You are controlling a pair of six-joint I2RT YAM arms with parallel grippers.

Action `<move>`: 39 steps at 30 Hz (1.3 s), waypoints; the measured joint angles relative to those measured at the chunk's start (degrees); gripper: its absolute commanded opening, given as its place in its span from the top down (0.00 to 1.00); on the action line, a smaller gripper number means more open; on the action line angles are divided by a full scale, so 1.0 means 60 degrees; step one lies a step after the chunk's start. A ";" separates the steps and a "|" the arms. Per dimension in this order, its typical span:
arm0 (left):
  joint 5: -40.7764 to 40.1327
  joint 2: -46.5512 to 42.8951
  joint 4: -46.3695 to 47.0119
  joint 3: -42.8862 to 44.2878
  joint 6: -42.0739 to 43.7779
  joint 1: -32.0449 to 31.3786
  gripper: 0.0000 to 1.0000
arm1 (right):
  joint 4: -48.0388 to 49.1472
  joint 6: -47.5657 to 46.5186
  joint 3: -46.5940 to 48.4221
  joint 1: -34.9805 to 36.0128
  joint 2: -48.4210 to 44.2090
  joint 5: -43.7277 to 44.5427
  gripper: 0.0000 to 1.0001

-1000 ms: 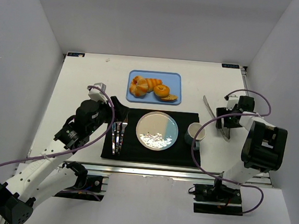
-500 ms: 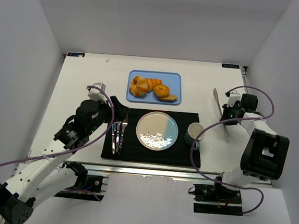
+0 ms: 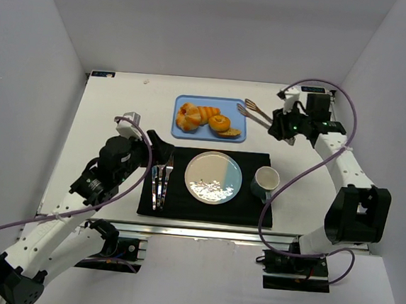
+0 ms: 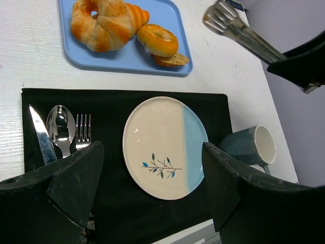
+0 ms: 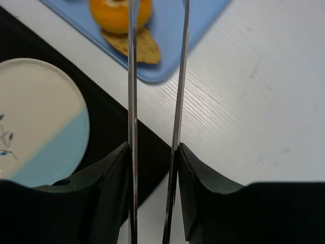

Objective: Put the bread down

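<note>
Near the bread (image 3: 220,122) now, the tongs (image 3: 257,113)

Right tool (image 3: 282,125) swung from beside the mug (image 3: 265,179) up to the back. Tongs (image 3: 255,112) went along, tips now beside the blue tray (image 3: 232,106).

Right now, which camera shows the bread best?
Left wrist: the bread is whole, ring and hole clear, on the blue tray. Top external shows it small; right wrist crops it behind the tongs.

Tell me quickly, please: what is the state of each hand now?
Left hand: open, holding nothing.
Right hand: closed on the tongs.
</note>
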 measured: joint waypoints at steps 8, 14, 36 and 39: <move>-0.0076 -0.0758 -0.0393 0.0004 -0.0270 0.0000 0.13 | -0.0448 -0.0058 0.0958 0.1453 0.0739 -0.0222 0.54; -0.0226 -0.1220 -0.0601 0.0000 -0.0477 0.0000 0.13 | -0.0641 -0.0455 0.1100 0.2269 0.0794 0.0182 0.53; -0.0321 -0.1406 -0.0754 -0.0073 -0.0641 0.0000 0.13 | -0.0648 -0.1905 0.1024 0.3617 0.1570 0.2994 0.55; -0.0324 -0.1406 -0.0743 -0.0087 -0.0659 0.0000 0.13 | -0.0554 -0.2087 0.0874 0.3639 0.1563 0.3322 0.62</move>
